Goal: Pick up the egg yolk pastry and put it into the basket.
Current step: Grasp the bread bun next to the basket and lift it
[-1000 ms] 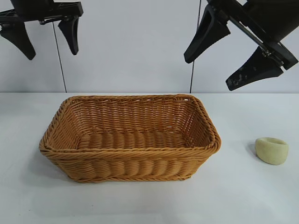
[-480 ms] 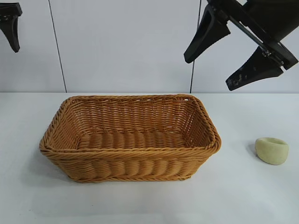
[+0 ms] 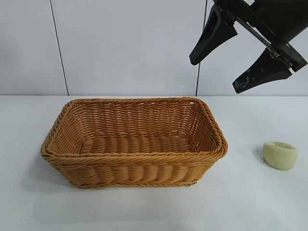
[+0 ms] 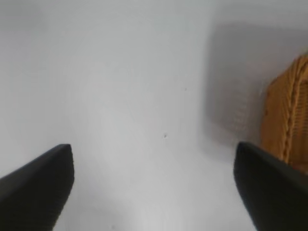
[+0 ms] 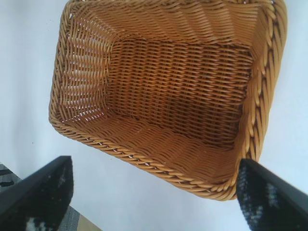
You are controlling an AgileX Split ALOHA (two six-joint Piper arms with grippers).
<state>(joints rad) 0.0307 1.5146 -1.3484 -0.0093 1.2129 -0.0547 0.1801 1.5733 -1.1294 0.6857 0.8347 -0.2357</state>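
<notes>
The egg yolk pastry [image 3: 280,155], a pale yellowish-green puck with a dent on top, sits on the white table at the right, apart from the basket. The golden-brown wicker basket [image 3: 72,154] stands in the middle and is empty; its inside fills the right wrist view [image 5: 260,120] and one corner shows in the left wrist view [image 4: 284,120]. My right gripper [image 3: 219,72] hangs open and empty high above the basket's right end, up and left of the pastry. My left gripper [image 4: 154,187] is open over bare table beside the basket; it is out of the exterior view.
The white table [image 3: 250,202] runs to a pale wall with a vertical seam [image 3: 57,48] behind. The table's edge and a grey floor strip [image 5: 72,221] show in the right wrist view.
The left gripper, at the top left of the exterior view a second ago, has moved left and out of that view. The right gripper, basket and pastry have not moved.
</notes>
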